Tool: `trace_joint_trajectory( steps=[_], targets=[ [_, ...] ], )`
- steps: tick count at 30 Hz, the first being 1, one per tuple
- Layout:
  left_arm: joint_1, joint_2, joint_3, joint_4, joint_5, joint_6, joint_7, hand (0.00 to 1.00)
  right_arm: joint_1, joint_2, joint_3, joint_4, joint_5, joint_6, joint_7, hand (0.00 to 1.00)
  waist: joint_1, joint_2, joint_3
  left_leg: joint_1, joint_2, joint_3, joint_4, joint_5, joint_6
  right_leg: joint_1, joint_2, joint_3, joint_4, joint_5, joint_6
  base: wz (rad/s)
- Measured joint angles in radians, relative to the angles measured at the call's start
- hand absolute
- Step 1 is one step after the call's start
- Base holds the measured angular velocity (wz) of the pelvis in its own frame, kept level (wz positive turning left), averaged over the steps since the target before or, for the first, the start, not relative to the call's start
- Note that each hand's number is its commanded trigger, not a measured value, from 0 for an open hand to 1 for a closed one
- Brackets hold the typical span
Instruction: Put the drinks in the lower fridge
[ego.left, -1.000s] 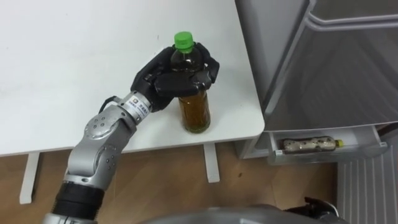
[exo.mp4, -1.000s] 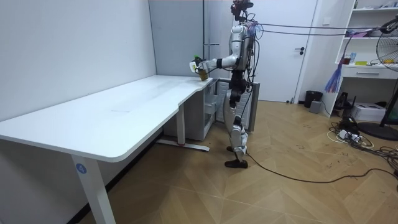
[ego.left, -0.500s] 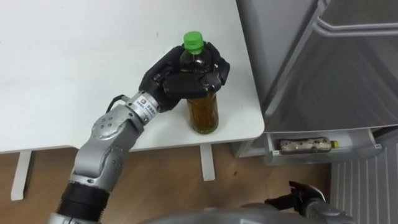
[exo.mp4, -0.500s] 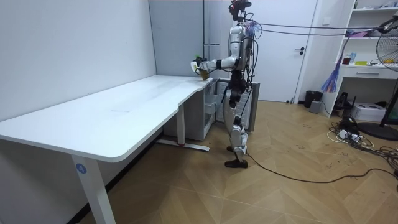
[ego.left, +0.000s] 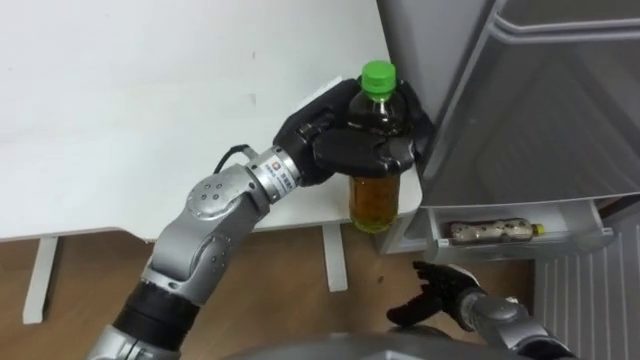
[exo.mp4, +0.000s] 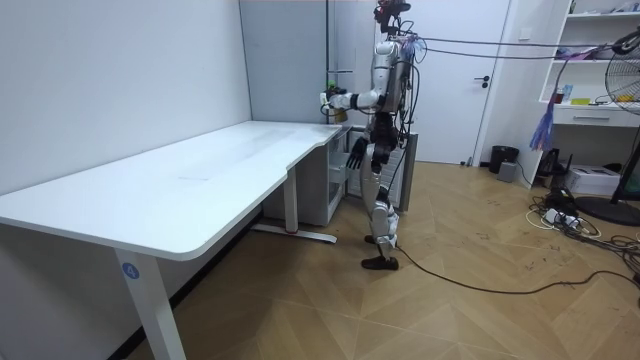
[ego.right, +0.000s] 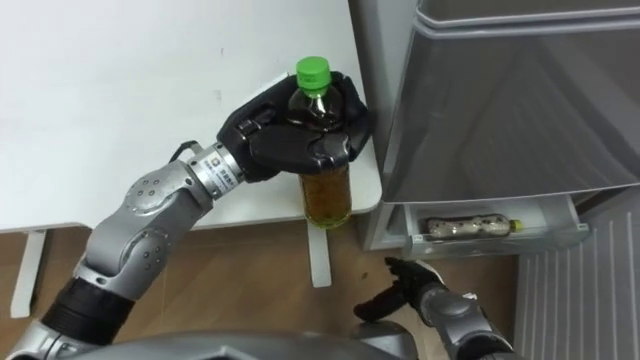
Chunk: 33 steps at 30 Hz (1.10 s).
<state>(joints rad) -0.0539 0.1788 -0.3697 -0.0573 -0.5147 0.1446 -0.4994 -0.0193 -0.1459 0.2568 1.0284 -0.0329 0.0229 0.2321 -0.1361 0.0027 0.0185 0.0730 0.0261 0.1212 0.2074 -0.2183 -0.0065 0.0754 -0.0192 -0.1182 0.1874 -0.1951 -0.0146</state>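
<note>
While the right hand (ego.left: 440, 292) hangs low in the foreground with fingers loosely spread and empty, the left hand (ego.left: 365, 152) is clamped round a clear plastic bottle of amber drink with a green cap (ego.left: 375, 203). The bottle is upright over the white table's corner (ego.left: 300, 205), just beside the grey fridge (ego.left: 520, 110). Beyond, a pale open lower drawer (ego.left: 592, 240) holds a second bottle lying flat (ego.left: 490, 232).

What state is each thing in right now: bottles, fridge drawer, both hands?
Green-capped bottle: capped, upright, held above the corner of the table.
Left hand: shut round that bottle.
Right hand: open, fingers spread, low in front of the drawer.
Lower fridge drawer: pulled open.
Bottle in the drawer: lying on its side.
</note>
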Motion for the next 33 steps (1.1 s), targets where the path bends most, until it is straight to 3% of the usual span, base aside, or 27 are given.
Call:
trace_joint_trajectory(
  steps=[7, 14, 27, 33],
  targets=[
    [-0.007, 0.000, -0.063, 0.000, -0.004, 0.000, -0.029, 1.00, -0.001, 0.002, 0.037, -0.073, 0.038, -0.001, 0.058, 0.00, 0.000, -0.019, -0.0115, -0.012, 0.000, 0.017, -0.002, 0.000, 0.000, -0.013, 0.003, 0.010, 0.001, 0.001, 0.001, -0.03],
    [-0.058, 0.000, -0.123, 0.000, -0.006, 0.000, -0.038, 1.00, 0.001, -0.003, 0.075, -0.106, 0.043, 0.000, 0.090, 0.00, -0.022, -0.022, -0.0098, -0.007, 0.002, 0.022, -0.004, 0.000, 0.000, -0.010, 0.002, 0.024, -0.001, 0.001, 0.001, -0.04],
    [-0.064, 0.005, -0.178, 0.032, -0.006, 0.000, -0.058, 1.00, 0.050, -0.030, 0.074, -0.229, 0.076, 0.011, 0.206, 0.00, -0.028, -0.020, -0.0082, -0.005, 0.003, 0.033, -0.003, 0.000, 0.000, -0.008, 0.002, 0.025, -0.001, 0.004, 0.001, -0.01],
    [-0.063, 0.028, -0.229, 0.104, 0.001, 0.000, -0.064, 1.00, 0.063, -0.060, 0.074, -0.259, 0.127, 0.012, 0.231, 0.00, -0.025, -0.022, 0.0001, 0.002, 0.003, 0.047, -0.003, 0.000, 0.000, -0.013, 0.003, 0.037, -0.003, 0.004, 0.002, -0.06]
  ],
)
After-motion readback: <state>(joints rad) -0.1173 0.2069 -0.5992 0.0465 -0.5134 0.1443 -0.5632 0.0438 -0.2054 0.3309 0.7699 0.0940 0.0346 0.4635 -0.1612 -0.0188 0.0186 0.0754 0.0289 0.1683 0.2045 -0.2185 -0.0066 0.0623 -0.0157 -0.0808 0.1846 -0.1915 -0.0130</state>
